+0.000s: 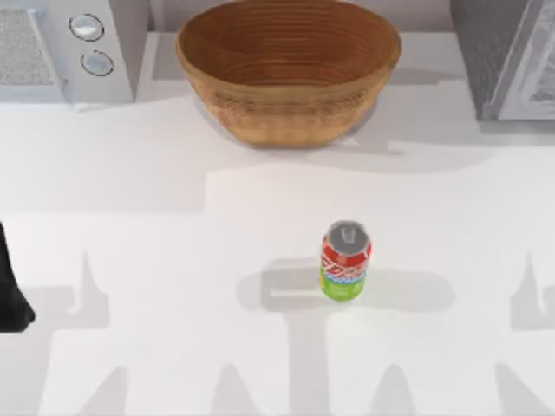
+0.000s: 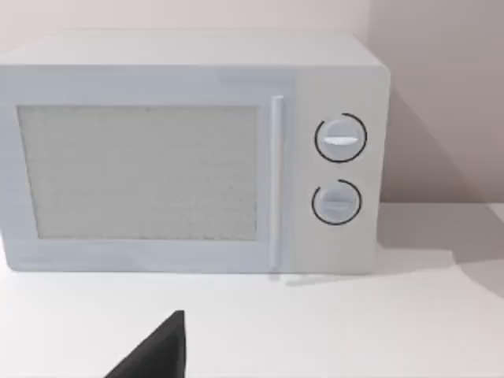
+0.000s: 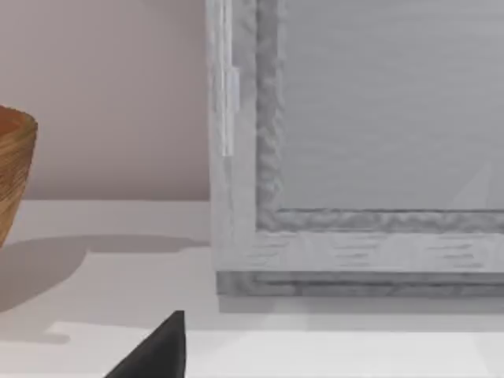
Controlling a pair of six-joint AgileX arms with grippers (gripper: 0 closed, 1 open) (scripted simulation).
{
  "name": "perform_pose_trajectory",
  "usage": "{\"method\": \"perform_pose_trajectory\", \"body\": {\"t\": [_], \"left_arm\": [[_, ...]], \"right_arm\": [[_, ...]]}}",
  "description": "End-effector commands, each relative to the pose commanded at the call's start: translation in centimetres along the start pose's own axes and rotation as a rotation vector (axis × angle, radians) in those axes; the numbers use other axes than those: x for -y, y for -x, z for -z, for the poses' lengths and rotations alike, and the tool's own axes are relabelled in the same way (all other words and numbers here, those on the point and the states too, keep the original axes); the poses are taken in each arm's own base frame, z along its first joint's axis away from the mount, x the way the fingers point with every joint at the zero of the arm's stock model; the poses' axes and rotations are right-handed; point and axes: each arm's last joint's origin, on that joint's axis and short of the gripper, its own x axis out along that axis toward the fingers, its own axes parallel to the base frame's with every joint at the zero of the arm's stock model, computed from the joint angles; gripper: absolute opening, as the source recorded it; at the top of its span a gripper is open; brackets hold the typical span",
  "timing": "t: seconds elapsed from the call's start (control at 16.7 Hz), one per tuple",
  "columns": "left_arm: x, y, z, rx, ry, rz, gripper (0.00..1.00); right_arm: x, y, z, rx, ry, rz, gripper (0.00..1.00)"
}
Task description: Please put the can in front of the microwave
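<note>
Nothing of the task looks done yet: the can (image 1: 345, 261) stands upright on the open worktop (image 1: 156, 243), a little right of centre and toward the near side, untouched and well apart from every other thing. The microwave (image 1: 69, 48) sits at the far left corner, its two round knobs (image 1: 91, 45) facing the near side, and in the left wrist view the microwave (image 2: 189, 153) is seen head-on with bare worktop (image 2: 331, 323) just in front of it, which I judge to be the spot where the can must end up. Between the two far corners rests a woven bowl (image 1: 288, 69), and at the far right stands a dark speckled box (image 1: 507, 52) with a light frame; the right wrist view looks at that box (image 3: 362, 142) with the bowl's edge (image 3: 14, 169) off to one side. A dark part of the left arm (image 1: 10, 286) shows at the left edge of the top view, well away from the can. One dark tip of each end effector pokes into its own wrist view, left end effector (image 2: 157, 354) and right end effector (image 3: 157, 354), but whether either stands apart or together I cannot tell. All steps remain: reach the can, grip it, carry it far and left, and set it down before the microwave door.
</note>
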Motion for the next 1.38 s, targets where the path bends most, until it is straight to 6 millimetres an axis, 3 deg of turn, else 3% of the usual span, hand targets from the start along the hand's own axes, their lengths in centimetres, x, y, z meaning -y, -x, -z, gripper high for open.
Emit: {"method": "perform_pose_trajectory", "body": {"t": [0.18, 0.36, 0.6, 0.84, 1.14, 1.38], "left_arm": [[0.0, 0.0, -0.2, -0.006, 0.000, 0.003, 1.00], [0.3, -0.1, -1.7, -0.060, 0.000, 0.033, 1.00], [1.3, -1.1, -5.9, -0.211, -0.007, 0.115, 1.00], [3.4, -4.1, -11.2, -0.426, -0.041, 0.228, 1.00], [8.9, -10.9, -16.1, -0.741, -0.137, 0.383, 1.00], [16.1, -16.5, -16.5, -0.994, -0.257, 0.491, 1.00]], "right_arm": [[0.0, 0.0, 0.0, 0.000, 0.000, 0.000, 1.00], [0.0, 0.0, 0.0, 0.000, 0.000, 0.000, 1.00], [0.0, 0.0, 0.0, 0.000, 0.000, 0.000, 1.00], [0.0, 0.0, 0.0, 0.000, 0.000, 0.000, 1.00], [0.0, 0.0, 0.0, 0.000, 0.000, 0.000, 1.00], [0.0, 0.0, 0.0, 0.000, 0.000, 0.000, 1.00]]}}
